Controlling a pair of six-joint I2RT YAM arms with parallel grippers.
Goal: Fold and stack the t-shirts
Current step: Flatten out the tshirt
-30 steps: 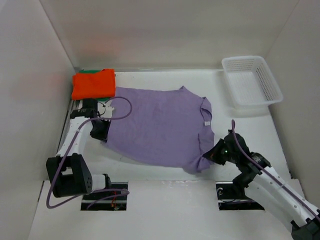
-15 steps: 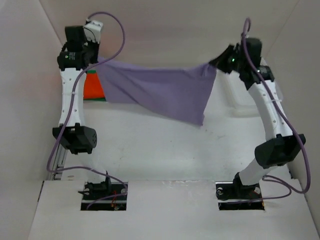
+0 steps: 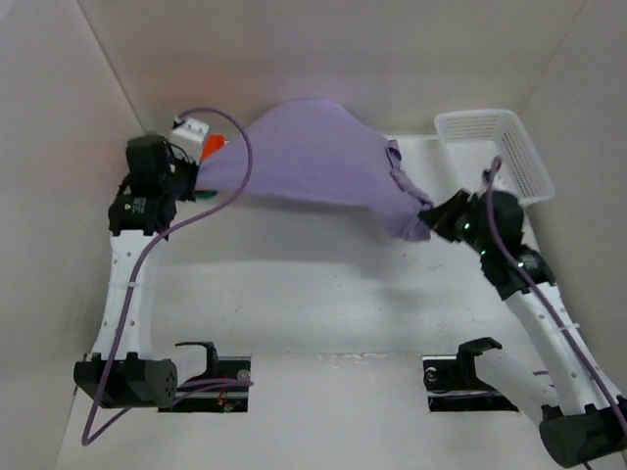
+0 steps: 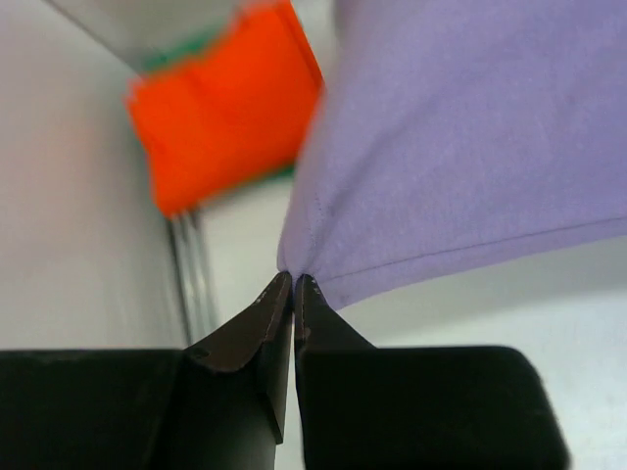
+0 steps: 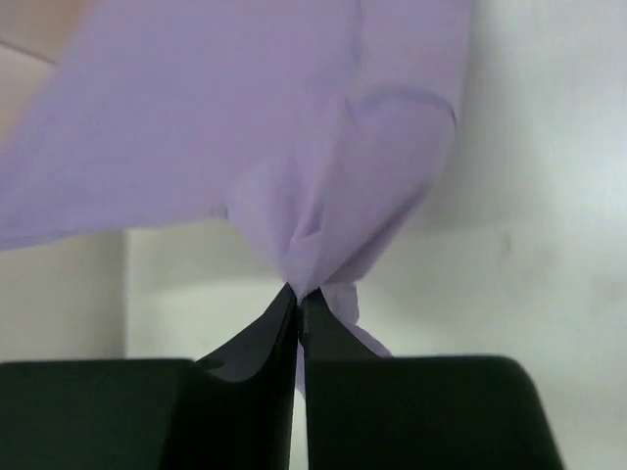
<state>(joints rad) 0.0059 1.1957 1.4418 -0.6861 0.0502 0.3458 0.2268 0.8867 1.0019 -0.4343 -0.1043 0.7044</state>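
One high fixed view and two close wrist views, all sharing the lavender shirt (image 3: 304,162).
The top camera looks down and forward from above and behind the arm bases, taking in the whole table (image 3: 313,294) and both arms. Each wrist camera sits just behind its gripper and looks along it, close to the cloth. The one behind the left gripper (image 4: 294,281) faces the orange shirt (image 4: 225,103) by the wall; the one behind the right gripper (image 5: 299,292) faces the tabletop.

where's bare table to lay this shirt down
The white table is bare centrally, between both arms, under the raised pale lavender cloth t-shirt. Crowded: folded bright orange cloth t-shirt far left, white plastic mesh basket far right.
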